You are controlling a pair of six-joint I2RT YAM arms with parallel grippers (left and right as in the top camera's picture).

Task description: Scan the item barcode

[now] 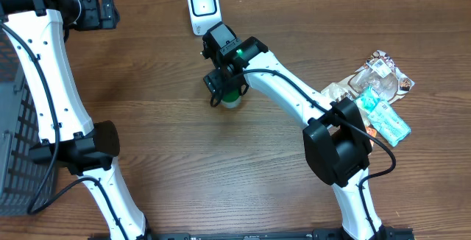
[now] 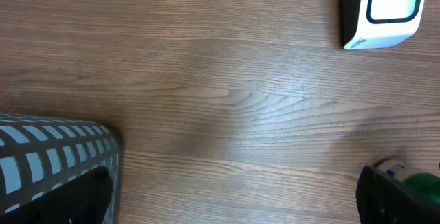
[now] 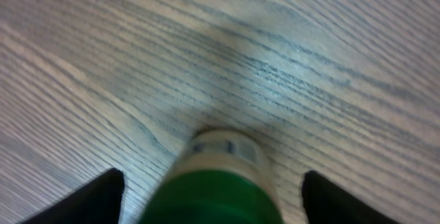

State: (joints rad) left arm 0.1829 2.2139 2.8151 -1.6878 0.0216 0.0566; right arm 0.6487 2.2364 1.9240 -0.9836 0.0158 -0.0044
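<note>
I judged the step in hand to be the grasp on the green bottle (image 3: 216, 183), either about to be taken or just let go; one moment alone did not tell me which. The bottle sat on the counter (image 1: 147, 85) near the centre of the overhead frame, just below the white barcode scanner (image 1: 202, 6) at top centre, with bare wood between them. My right gripper (image 1: 225, 91) hung over it, released. In the right wrist view its fingers (image 3: 82, 200) stood either side of the bottle with counter showing in both gaps, touching nothing. My left gripper (image 1: 103, 10) was parked in the upper left of the overhead frame, spread wide and holding nothing.

The next move, as I saw it, called for closing squarely on the bottle, lifting it and turning its label toward the scanner's window. I could not make out a barcode, so the turn might need some hunting.

The counter was brown wood grain, matte, with soft glare. A grey slatted basket (image 1: 15, 122) filled the left edge, and a heap of clear and teal packets (image 1: 379, 96) lay at the right. No more of the room showed.
</note>
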